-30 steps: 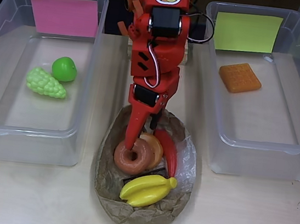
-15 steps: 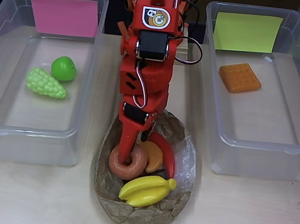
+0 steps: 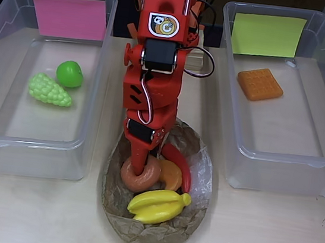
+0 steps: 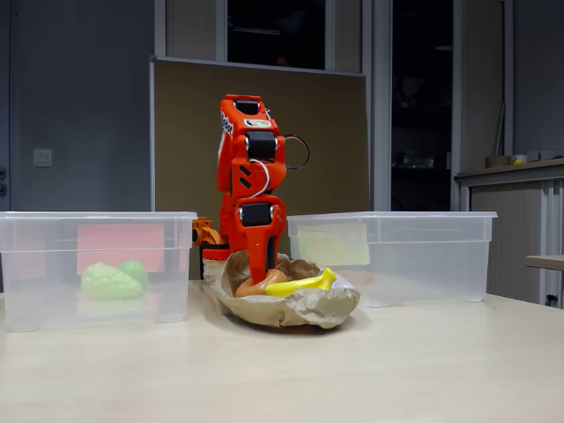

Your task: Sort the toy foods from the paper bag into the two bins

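The brown paper bag (image 3: pixel 149 235) lies between the two bins, also seen in the fixed view as the paper bag (image 4: pixel 304 308). In it are a brown donut (image 3: pixel 140 180), an orange croissant (image 3: pixel 172 175), a red chili (image 3: pixel 179 163) and yellow bananas (image 3: pixel 157 205). My orange gripper (image 3: pixel 139 167) points down into the bag. One finger is through the donut's hole and the donut's far rim is pinched, tilting it. The pink-label bin (image 3: pixel 34 140) holds a green apple (image 3: pixel 69 74) and pale grapes (image 3: pixel 49 90). An orange waffle (image 3: pixel 259 84) lies in the yellow-green-label bin (image 3: pixel 276 169).
The arm's base stands at the back between the bins, and its body hides the bag's far rim. Bare tabletop (image 3: pixel 267 237) lies in front of the bag and bins. In the fixed view the bananas (image 4: pixel 301 284) stick out over the bag's edge.
The arm has leaned further over the bag and the gripper has gone down into the donut's hole. The donut has shifted a little left and tilted; the bananas slid slightly.
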`<action>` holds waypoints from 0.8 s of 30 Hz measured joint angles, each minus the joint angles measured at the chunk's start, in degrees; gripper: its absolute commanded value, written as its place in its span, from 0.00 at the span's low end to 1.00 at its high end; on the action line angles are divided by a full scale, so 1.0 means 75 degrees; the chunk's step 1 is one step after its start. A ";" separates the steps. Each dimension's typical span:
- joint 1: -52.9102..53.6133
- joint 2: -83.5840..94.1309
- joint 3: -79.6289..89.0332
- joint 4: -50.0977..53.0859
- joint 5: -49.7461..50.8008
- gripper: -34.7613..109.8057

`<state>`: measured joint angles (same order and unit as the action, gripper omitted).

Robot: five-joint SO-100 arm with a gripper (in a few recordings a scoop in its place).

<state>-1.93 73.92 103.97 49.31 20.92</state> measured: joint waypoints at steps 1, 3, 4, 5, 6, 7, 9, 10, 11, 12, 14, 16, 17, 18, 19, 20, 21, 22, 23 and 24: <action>-0.0012 0.0000 0.0000 0.0000 0.0023 0.30; -0.0035 -0.0012 -0.0070 0.0094 0.0070 0.30; -0.0047 -0.0012 -0.0082 0.0152 0.0070 0.30; -0.0059 0.0012 -0.0082 0.0211 0.0070 0.30; -0.0094 0.0012 -0.0082 0.0328 0.0070 0.30; -0.0129 0.0094 -0.0105 0.0492 0.0070 0.30; -0.0164 0.0258 -0.0152 0.0844 0.0129 0.30; -0.0211 0.0352 -0.0164 0.0949 0.0164 0.30; -0.0270 0.0504 -0.0211 0.1102 0.0176 0.30; -0.0340 0.0668 -0.0246 0.1289 0.0211 0.30; -0.0504 0.1031 -0.0281 0.1629 0.0316 0.30; -0.0621 0.1418 -0.0328 0.2074 0.0492 0.29; -0.0680 0.1605 -0.0363 0.2262 0.0551 0.29; -0.0773 0.1793 -0.0398 0.2508 0.0633 0.29; -0.0879 0.1992 -0.0457 0.2766 0.0750 0.29; -0.0996 0.2203 -0.0492 0.3000 0.0855 0.29; -0.1137 0.2461 -0.0504 0.3246 0.1008 0.29; -0.1266 0.2730 -0.0516 0.3434 0.1195 0.29; -0.1441 0.3035 -0.0516 0.3645 0.1395 0.30; -0.1605 0.3352 -0.0516 0.3844 0.1629 0.30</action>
<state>-13.97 99.05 100.11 78.13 33.13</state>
